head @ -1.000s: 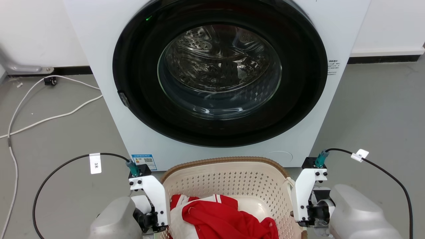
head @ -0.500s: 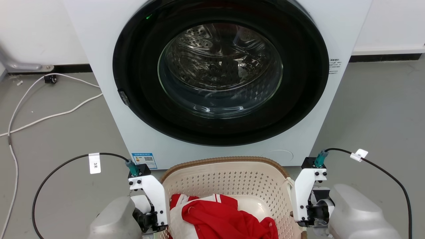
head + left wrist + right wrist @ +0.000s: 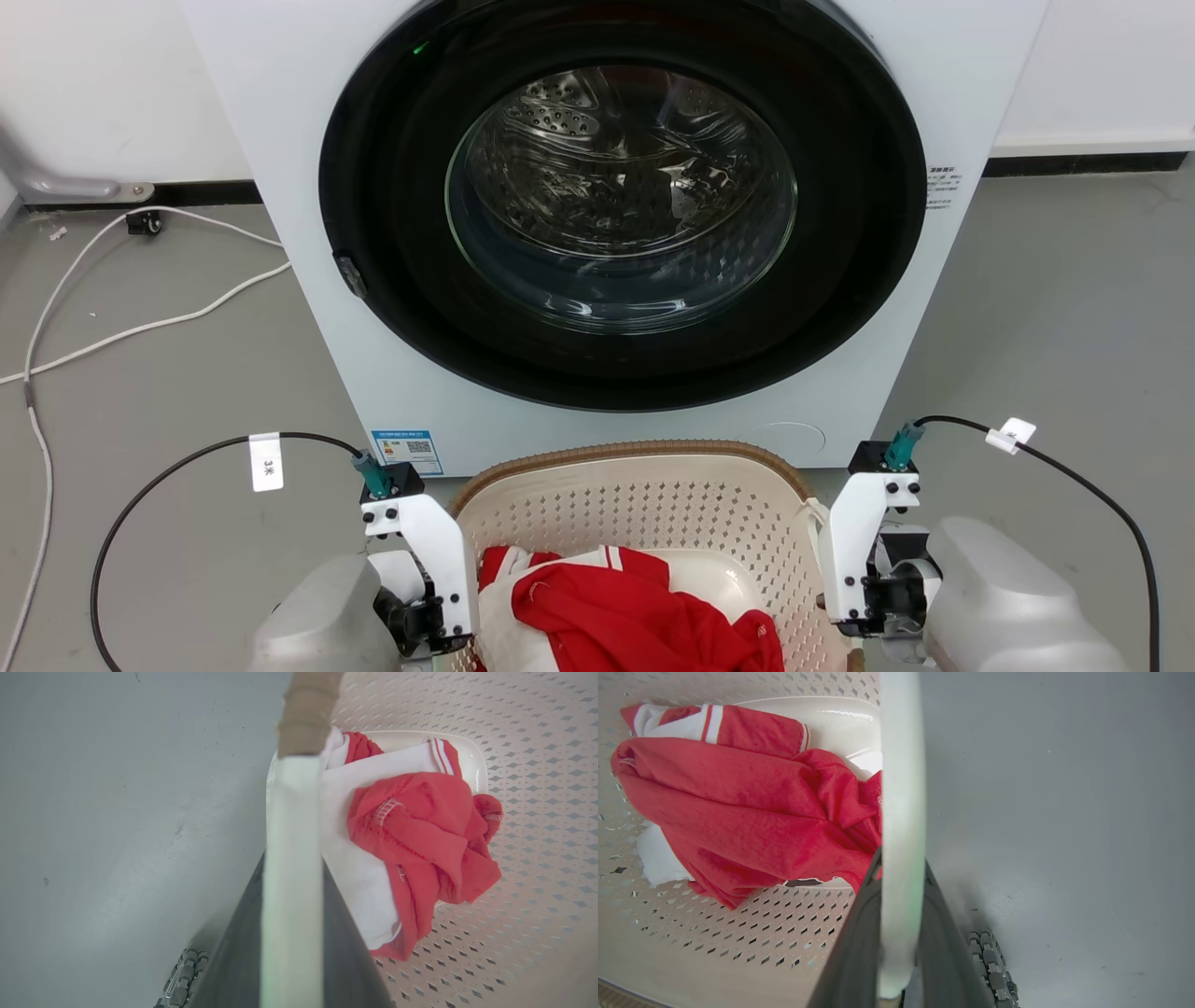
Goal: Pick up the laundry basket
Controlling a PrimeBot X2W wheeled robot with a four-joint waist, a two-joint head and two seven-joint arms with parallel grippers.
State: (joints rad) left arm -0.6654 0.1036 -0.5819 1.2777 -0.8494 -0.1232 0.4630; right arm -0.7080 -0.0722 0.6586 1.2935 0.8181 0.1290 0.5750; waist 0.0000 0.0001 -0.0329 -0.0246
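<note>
Big white washing machine (image 3: 616,233) at the back, round door closed, steel drum gleaming behind the glass. Grey floor (image 3: 1046,308) all around it. Right in front of the machine, low centre in the head view, there's the cream laundry basket (image 3: 644,504), brown rim towards the machine, an arm on each side. Inside lies a crumpled red-and-white garment (image 3: 625,607). The left claw (image 3: 292,872) is pinching the basket's white left handle (image 3: 290,812), a dark finger on either side of it. The right claw (image 3: 901,872) pinches the right handle (image 3: 901,788) the same way. Whether the basket touches the floor, can't tell.
</note>
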